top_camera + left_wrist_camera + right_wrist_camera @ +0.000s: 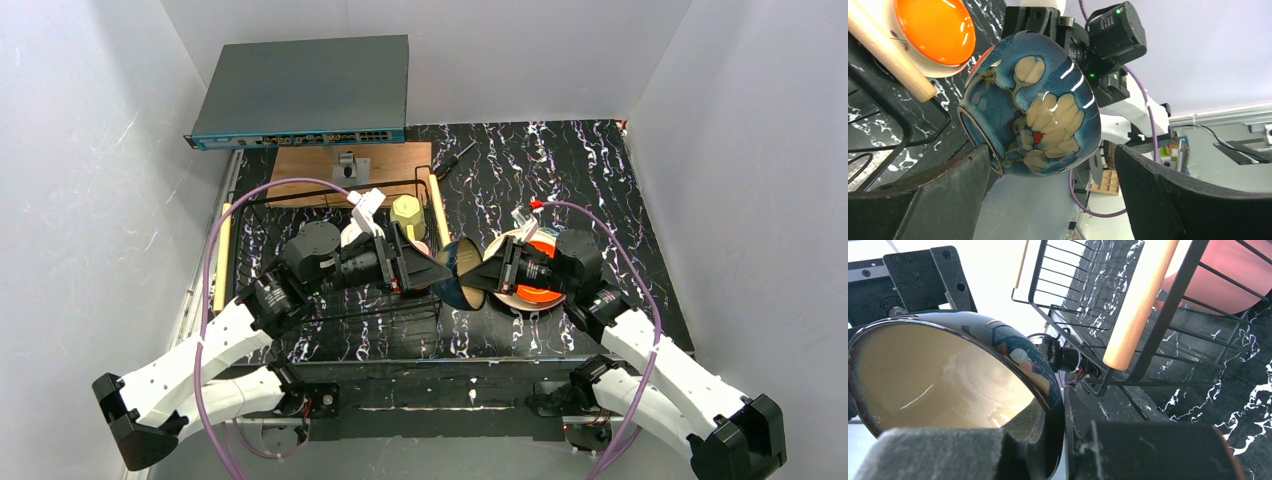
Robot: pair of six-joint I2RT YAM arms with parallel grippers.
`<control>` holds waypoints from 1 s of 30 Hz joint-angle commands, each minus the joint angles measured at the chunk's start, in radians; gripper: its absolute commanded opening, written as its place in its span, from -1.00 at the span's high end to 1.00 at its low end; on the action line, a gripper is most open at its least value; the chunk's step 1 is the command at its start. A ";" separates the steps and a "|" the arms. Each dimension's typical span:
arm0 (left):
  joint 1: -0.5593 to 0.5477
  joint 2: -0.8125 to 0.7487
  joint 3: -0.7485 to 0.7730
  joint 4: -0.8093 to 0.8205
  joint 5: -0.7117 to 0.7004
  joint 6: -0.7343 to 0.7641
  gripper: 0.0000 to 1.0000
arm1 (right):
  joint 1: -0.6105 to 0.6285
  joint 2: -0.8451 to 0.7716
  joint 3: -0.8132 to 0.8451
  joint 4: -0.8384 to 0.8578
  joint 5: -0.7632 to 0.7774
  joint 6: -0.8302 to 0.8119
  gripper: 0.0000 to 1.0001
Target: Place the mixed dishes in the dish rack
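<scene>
From above, near the middle of the table (600, 180): shows the blue-teal bowl (460, 272) tipped on its side, just right of the dish rack (232, 215). Has the right claw (489, 274) pinching the bowl from the right and the left claw (440, 272) spread wide on the bowl's left. Places a yellow-green mug (405, 212) in the rack's far right corner and an orange plate (541, 292) under the right arm.

From the left wrist: faces the bowl's glazed outside, with a dark finger (933, 200) on each side and clear space on the right. Cannot tell whether the left finger touches the rim. Shows the orange plate lying on a cream plate (948, 70), beyond the rack's wooden handle (888, 55).

From the right wrist: looks into the bowl's tan inside, with its wall clamped between the two fingers. Shows a pink mug (1228, 275) behind the rack's wires, far right.
</scene>
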 commanded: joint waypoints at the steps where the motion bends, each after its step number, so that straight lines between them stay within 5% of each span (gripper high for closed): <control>1: -0.021 0.010 0.068 -0.061 -0.063 0.057 -0.79 | 0.023 -0.005 0.055 0.045 0.033 -0.021 0.97; 30: -0.096 0.087 0.174 -0.227 -0.242 0.101 -0.70 | 0.063 0.004 0.077 -0.043 0.144 -0.094 0.97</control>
